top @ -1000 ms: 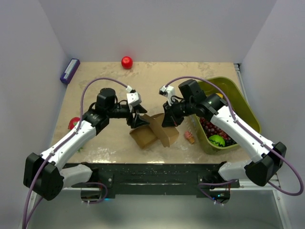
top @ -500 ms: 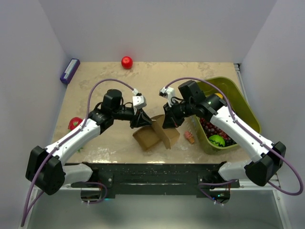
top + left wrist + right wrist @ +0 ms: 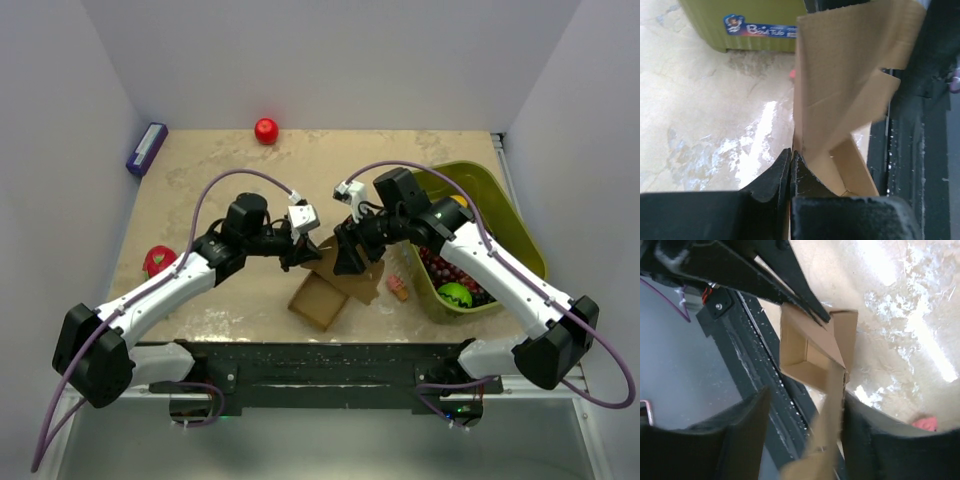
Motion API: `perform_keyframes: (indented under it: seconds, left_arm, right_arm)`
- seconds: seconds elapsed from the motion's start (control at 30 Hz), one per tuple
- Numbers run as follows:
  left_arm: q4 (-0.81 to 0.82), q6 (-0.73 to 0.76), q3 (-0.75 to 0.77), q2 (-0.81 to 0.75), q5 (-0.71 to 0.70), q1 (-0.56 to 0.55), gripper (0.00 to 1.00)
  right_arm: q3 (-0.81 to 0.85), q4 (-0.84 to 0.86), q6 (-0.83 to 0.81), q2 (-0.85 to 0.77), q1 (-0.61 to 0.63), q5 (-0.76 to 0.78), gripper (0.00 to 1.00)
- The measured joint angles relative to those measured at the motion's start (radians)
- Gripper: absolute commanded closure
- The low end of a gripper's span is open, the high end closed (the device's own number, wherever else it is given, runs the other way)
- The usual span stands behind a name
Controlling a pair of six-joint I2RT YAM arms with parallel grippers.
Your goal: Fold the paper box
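Paper box (image 3: 325, 295), plain brown cardboard, is only half-formed: a shallow open tray w/ a long flap rising out of it. It's at the middle of the beige table (image 3: 200, 190), near the front edge, btwn the two arms and just left of the green plastic basket (image 3: 515, 215). Left gripper (image 3: 305, 250) has its black fingers pinched tight on the edge of the long flap; in the left wrist view the cardboard runs straight into the closed tips, no gap. I'd say it's there as an anchor, to stop the tray sliding or spinning while the other side gets worked. Right gripper (image 3: 347, 258) sits on the basket side w/ fingers spread wide. The tall flap passes btwn them, lying against one finger but not squeezed, as far as the right wrist view shows. That loose stance prob lets it steer the flap over and down into the tray instead of creasing it. Tray looks tipped up toward the right wrist cam, but can't tell if its base is flat on the table. Folding seems approx midway, flap not yet tucked. Risk: the left pinch on a thin edge could slip or buckle the flap. Small pink object (image 3: 399, 288) lies near the box on the basket side; red ball (image 3: 266, 130) sits well apart at the far edge, not involved
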Motion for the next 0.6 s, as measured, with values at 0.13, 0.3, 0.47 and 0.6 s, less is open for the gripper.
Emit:
perform_keyframes:
  seconds: [0.13, 0.3, 0.47, 0.6]
  left_arm:
    - [-0.003, -0.013, 0.0, 0.0, -0.117, -0.004, 1.0]
    - [-0.019, -0.06, -0.003, -0.007, -0.357, 0.002, 1.0]
    - [-0.024, -0.14, -0.052, -0.066, -0.537, 0.062, 1.0]
    - [-0.03, -0.216, -0.112, -0.118, -0.586, 0.143, 1.0]
  right_arm:
    - [0.0, 0.013, 0.007, 0.003, 0.0, 0.025, 0.12]
    - [0.0, 0.027, 0.031, 0.001, 0.0, 0.126, 0.1]
    - [-0.068, 0.134, 0.118, -0.058, 0.0, 0.27, 0.19]
    - [-0.145, 0.188, 0.179, -0.093, 0.003, 0.36, 0.26]
